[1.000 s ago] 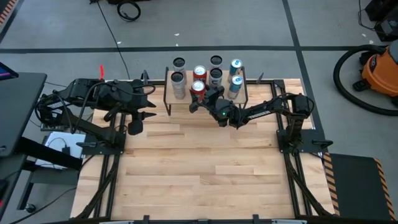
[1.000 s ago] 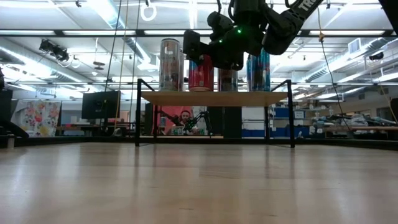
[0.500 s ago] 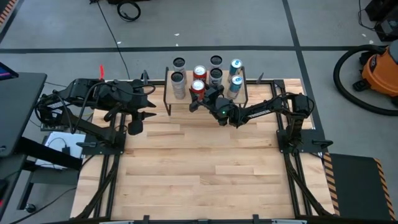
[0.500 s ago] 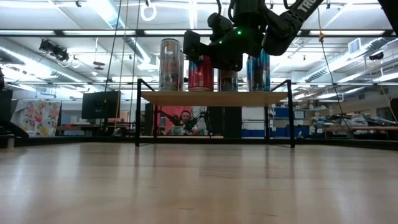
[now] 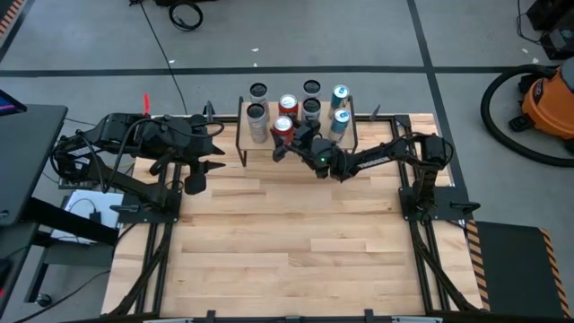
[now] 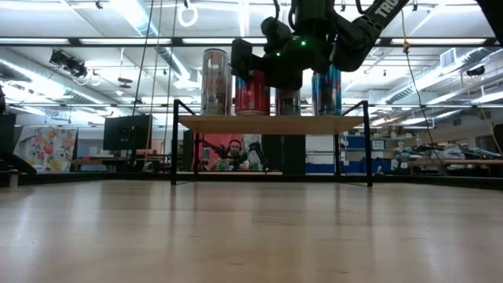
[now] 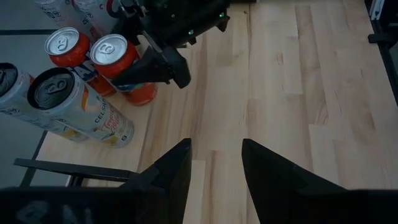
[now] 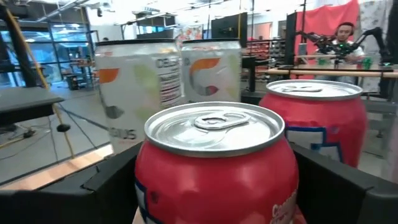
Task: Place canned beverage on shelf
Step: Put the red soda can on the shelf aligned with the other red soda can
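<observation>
Spanning the table's [image 5: 287, 251] far edge, the shelf [image 6: 271, 123] is stocked with eight cans; its top board is partly covered by the right arm. The red can [image 8: 214, 168] stands at the shelf's front edge between the right gripper's [image 5: 289, 135] spread fingers; contact cannot be made out. The left gripper [image 7: 214, 165] is parked at the table's left, fingers narrowly parted, nothing held.
</observation>
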Controlling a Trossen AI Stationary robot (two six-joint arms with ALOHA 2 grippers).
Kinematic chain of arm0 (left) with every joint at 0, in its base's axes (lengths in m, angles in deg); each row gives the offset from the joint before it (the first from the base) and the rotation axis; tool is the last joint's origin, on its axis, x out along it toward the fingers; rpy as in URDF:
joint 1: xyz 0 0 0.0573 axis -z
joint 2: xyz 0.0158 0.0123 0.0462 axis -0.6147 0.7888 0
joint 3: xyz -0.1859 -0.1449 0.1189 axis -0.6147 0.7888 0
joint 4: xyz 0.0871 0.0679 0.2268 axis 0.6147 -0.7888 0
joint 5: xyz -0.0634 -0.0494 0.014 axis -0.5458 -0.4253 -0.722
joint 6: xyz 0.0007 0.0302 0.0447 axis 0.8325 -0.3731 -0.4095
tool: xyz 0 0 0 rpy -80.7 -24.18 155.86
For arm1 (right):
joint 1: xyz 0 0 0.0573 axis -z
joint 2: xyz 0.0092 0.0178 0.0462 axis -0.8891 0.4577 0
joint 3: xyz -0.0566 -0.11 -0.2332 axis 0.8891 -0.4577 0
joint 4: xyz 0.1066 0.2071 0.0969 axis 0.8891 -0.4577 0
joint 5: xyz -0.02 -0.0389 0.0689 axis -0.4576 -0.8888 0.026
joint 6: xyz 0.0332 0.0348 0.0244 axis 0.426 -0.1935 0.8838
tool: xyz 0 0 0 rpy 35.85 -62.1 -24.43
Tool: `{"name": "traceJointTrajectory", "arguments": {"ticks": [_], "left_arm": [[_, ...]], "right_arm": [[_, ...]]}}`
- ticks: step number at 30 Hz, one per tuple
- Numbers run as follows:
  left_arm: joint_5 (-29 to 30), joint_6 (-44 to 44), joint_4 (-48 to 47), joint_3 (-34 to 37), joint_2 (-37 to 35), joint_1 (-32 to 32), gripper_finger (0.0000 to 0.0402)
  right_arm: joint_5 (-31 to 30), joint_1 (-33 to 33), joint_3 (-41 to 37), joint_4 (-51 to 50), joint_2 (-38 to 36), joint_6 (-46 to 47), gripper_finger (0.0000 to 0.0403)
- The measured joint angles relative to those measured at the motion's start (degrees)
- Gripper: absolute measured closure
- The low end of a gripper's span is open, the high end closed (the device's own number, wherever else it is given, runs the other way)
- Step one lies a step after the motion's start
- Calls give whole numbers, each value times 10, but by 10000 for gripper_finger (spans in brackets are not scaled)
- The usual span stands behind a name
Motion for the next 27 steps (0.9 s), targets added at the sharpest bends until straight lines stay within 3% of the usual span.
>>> {"name": "traceJointTrajectory", "arguments": {"ticks": [16, 27], "left_arm": [[0, -3, 0, 0, 0, 0, 251], [-8, -3, 0, 0, 0, 0, 251]], "right_arm": [[14, -4, 0, 1, 0, -3, 20], [-85, -30, 0, 17, 0, -63, 21]]}}
